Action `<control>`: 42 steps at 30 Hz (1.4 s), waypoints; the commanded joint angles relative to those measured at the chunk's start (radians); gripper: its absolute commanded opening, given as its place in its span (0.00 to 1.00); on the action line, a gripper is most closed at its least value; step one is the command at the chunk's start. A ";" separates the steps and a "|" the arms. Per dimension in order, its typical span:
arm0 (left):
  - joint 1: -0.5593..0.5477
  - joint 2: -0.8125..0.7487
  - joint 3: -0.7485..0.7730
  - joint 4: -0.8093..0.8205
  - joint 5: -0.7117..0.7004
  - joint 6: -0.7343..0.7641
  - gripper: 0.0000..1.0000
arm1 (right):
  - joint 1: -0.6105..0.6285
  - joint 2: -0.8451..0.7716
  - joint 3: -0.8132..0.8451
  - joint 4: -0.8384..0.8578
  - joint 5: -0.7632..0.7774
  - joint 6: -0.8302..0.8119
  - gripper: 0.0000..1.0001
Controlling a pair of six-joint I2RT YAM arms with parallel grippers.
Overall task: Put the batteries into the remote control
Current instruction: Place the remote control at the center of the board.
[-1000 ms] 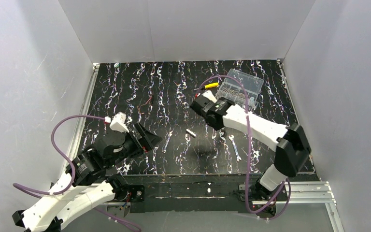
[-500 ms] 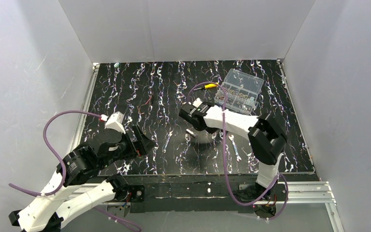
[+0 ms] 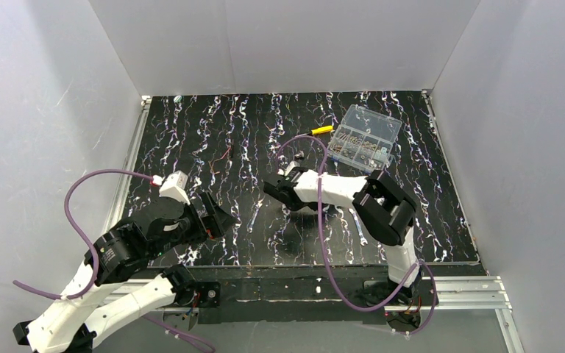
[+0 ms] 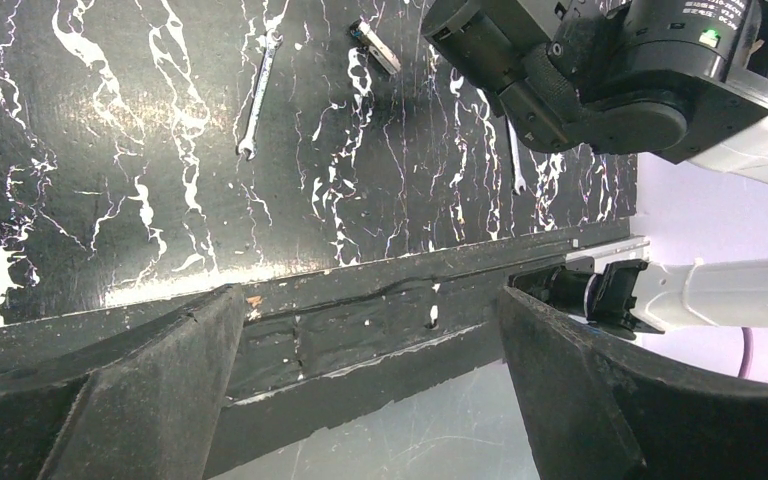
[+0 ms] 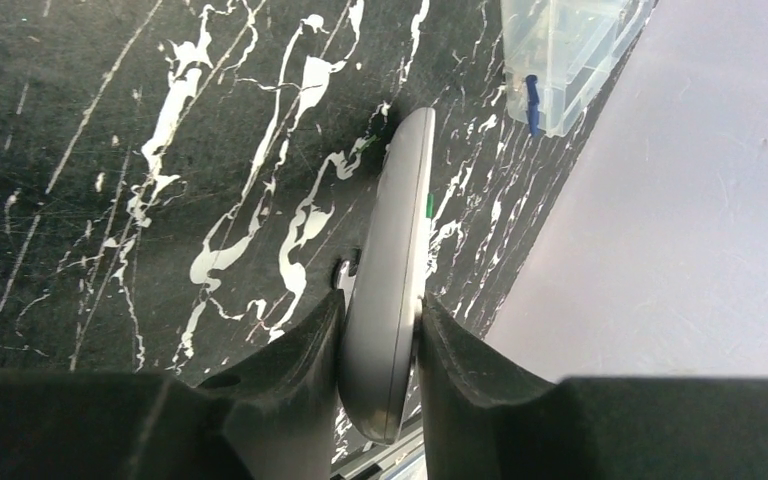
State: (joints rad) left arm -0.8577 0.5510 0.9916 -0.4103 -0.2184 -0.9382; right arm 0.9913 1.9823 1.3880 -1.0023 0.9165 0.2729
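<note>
Right claw [image 5: 380, 312] pinches the remote control [image 5: 400, 190] across its broad faces. It is seen edge-on, with one end sticking out past the fingertips over the table [image 3: 191, 132]. Probably held this way so the back can be turned up for loading; the battery door is not visible.

Ahead and right of this claw sits the clear box [image 5: 570, 50], close to the wall. A blue piece [image 5: 531, 102] at its side is likely one of the box's latches. A wrench head [image 5: 344, 272] shows just left of the remote.

Left claw [image 4: 370, 390] is spread wide and holds nothing, hanging over the table's near edge, probably on standby. Ahead of it lie a wrench [image 4: 259, 95] and a small grey bar [image 4: 375, 45], identity unclear.

Room: bare table left of the right claw, tight on its right by the box and wall.
</note>
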 commanded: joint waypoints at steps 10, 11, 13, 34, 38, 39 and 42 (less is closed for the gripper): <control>0.002 0.004 -0.013 -0.014 0.010 -0.010 0.98 | 0.012 0.040 0.012 0.048 -0.086 0.035 0.54; 0.002 0.005 -0.016 -0.011 0.011 -0.011 0.98 | 0.012 0.041 0.009 0.050 -0.087 0.034 0.55; 0.002 0.005 -0.017 -0.010 0.011 -0.010 0.98 | 0.012 0.042 0.007 0.054 -0.089 0.035 0.59; 0.002 -0.030 -0.048 -0.019 -0.001 -0.010 0.98 | 0.027 0.014 -0.021 0.093 -0.176 0.044 0.76; 0.002 -0.036 -0.050 -0.022 -0.008 -0.003 0.98 | 0.027 -0.030 -0.025 0.105 -0.216 0.050 0.77; 0.002 -0.036 -0.050 -0.025 -0.010 0.000 0.98 | 0.027 -0.044 -0.021 0.105 -0.231 0.054 0.77; 0.002 -0.035 -0.044 -0.033 -0.016 0.016 0.98 | 0.027 -0.115 -0.017 0.122 -0.290 0.064 0.77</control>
State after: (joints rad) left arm -0.8577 0.5167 0.9482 -0.4026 -0.2024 -0.9482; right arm 1.0111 1.9839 1.3716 -0.9089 0.7097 0.3012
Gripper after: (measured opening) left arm 0.981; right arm 0.767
